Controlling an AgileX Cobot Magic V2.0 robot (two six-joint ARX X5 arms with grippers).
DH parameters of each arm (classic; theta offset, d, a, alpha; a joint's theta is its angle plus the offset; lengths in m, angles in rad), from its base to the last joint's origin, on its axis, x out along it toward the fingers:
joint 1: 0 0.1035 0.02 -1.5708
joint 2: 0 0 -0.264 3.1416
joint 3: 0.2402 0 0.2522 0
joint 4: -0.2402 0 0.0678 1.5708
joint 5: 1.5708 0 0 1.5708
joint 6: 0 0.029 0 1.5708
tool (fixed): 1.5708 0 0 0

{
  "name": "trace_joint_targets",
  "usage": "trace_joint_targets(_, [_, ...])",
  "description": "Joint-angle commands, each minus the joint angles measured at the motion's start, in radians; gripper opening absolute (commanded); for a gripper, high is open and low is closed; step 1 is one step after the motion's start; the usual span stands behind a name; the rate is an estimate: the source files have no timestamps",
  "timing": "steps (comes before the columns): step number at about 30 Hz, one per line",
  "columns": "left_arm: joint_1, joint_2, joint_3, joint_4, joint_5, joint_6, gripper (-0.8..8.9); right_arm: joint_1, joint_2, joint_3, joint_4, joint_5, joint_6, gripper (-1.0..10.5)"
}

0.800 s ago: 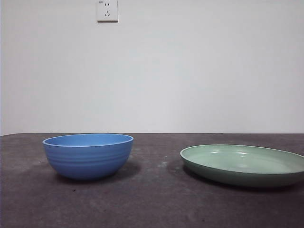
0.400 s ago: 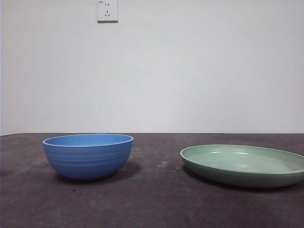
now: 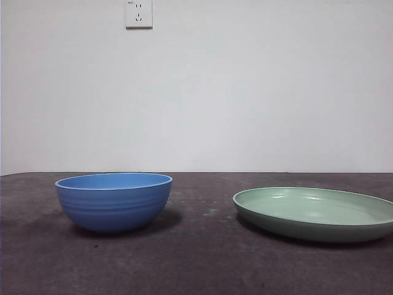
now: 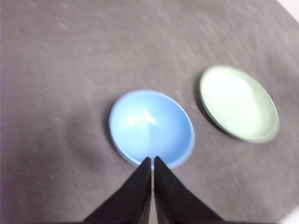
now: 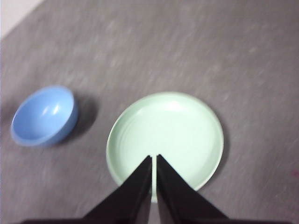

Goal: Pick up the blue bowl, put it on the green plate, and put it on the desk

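Note:
The blue bowl [image 3: 114, 201] stands upright on the desk [image 3: 196, 264] at the left of the front view. The green plate [image 3: 316, 212] lies on the desk to its right, apart from it. My left gripper [image 4: 153, 161] is shut and empty, held high above the near rim of the bowl [image 4: 152, 128]; the plate [image 4: 238, 102] shows beside it. My right gripper [image 5: 154, 158] is shut and empty, held high above the plate [image 5: 166, 137]; the bowl [image 5: 43, 115] shows off to the side. Neither arm shows in the front view.
A white wall with a socket [image 3: 139, 13] stands behind the desk. The desk's far edge [image 3: 196, 173] runs along the wall. The wall shows at a corner of the right wrist view [image 5: 14, 11].

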Motion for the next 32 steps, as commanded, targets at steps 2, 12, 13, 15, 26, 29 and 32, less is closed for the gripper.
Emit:
trace_joint_targets(2, [-0.053, 0.032, 0.05, -0.055, 0.015, 0.071, 0.09, 0.05, 0.038, 0.042, -0.086, -0.005, -0.087, 0.1])
trace_joint_targets(12, [-0.113, 0.04, 0.051, -0.099, 0.015, 0.083, 0.68, 0.142, 0.062, 0.042, -0.177, 0.002, -0.098, 0.2])
trace_joint_targets(13, [-0.113, 0.04, 0.051, -0.099, 0.015, 0.083, 1.49, 0.142, 0.062, 0.042, -0.177, 0.002, -0.091, 0.8])
trace_joint_targets(15, [-0.113, 0.04, 0.051, -0.099, 0.015, 0.083, 2.99, 0.142, 0.062, 0.042, -0.176, 0.003, -0.09, 2.7])
trace_joint_targets(26, [-0.113, 0.041, 0.051, -0.092, 0.014, 0.063, 3.8, 0.142, 0.062, 0.042, -0.176, 0.006, -0.09, 3.6])
trace_joint_targets(29, [-0.113, 0.049, 0.051, -0.088, 0.014, 0.052, 3.79, 0.142, 0.062, 0.042, -0.176, 0.006, -0.09, 3.6])
trace_joint_targets(32, [-0.113, 0.072, 0.053, -0.082, 0.001, 0.031, 3.79, 0.142, 0.062, 0.042, -0.175, 0.006, -0.09, 3.6])
